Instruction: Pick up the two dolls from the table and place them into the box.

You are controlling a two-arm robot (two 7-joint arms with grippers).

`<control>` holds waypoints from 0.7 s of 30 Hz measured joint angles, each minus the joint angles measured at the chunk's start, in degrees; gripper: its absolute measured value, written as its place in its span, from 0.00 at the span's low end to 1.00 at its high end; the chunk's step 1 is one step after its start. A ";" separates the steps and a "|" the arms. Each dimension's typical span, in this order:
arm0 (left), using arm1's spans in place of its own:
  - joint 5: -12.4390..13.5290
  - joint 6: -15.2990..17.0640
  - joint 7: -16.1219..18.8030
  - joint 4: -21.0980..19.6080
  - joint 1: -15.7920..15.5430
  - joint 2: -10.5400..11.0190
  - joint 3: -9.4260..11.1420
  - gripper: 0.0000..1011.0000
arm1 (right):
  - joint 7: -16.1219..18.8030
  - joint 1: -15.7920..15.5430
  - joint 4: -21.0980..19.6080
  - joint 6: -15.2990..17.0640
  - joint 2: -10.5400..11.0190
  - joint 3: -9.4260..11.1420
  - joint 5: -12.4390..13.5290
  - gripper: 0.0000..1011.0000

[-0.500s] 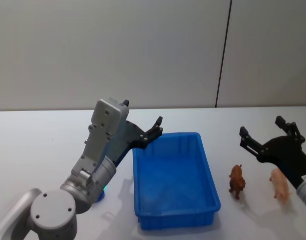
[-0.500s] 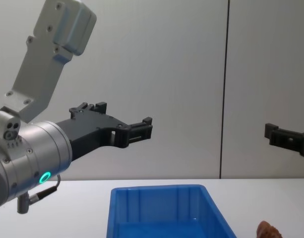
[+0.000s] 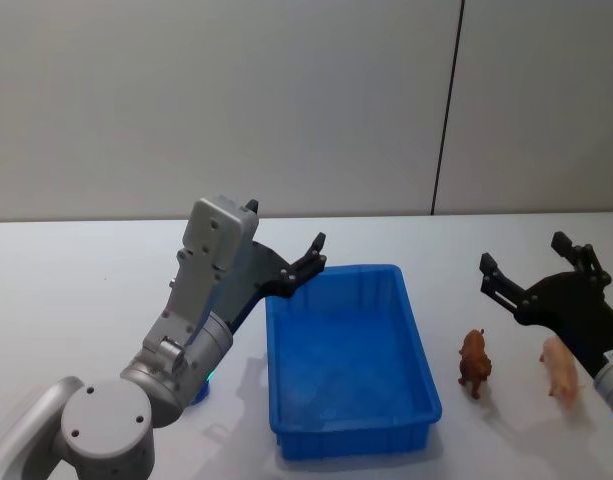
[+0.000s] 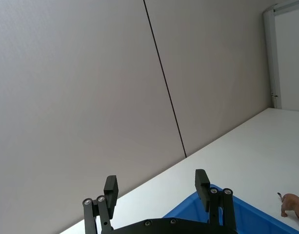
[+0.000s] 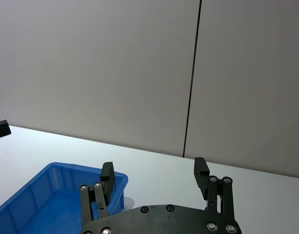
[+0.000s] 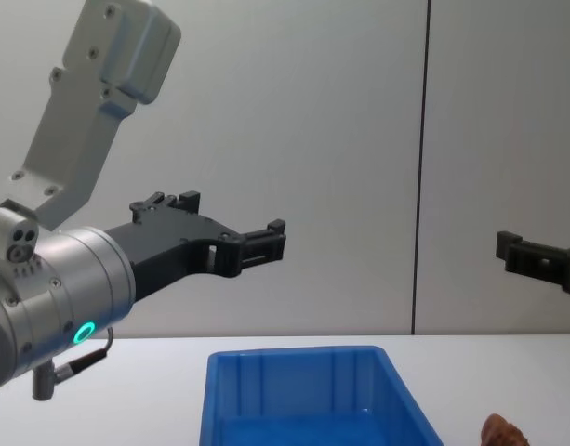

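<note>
The box [image 3: 354, 437] is sitting empty close to the front edge of the worktop [image 3: 66, 300], about midway along it. Just to its right, the brown doll [image 3: 475, 362] is standing on its legs, apart from the box wall. The pink doll [image 3: 560, 366] is standing near it, toward the right edge. Neither doll is being touched.

The right gripper [image 3: 524, 252] is hovering just behind and above the two dolls, its fingers spread wide and holding nothing. Farther left, the left gripper [image 4: 156, 181] is hanging raised over the box's far left corner, its fingers also spread and empty.

The main risk is probably that the dolls are standing so near each other. Fingers spread this wide and coming down on one doll could be knocking the other over or pushing it toward the right edge. Both figures are balancing on thin legs, so an off-centre closing could be tipping one instead of pinching it. A low carry could also be catching the box's right rim, and the left arm over the box could be crowding the drop.

Compared with half a second ago, nothing is visibly changing: both arms, both dolls and the box are sitting where they were.
</note>
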 joint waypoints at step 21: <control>0.00 0.00 0.00 0.00 0.00 0.00 0.00 0.99 | 0.00 0.00 0.00 0.00 0.00 0.00 0.00 0.99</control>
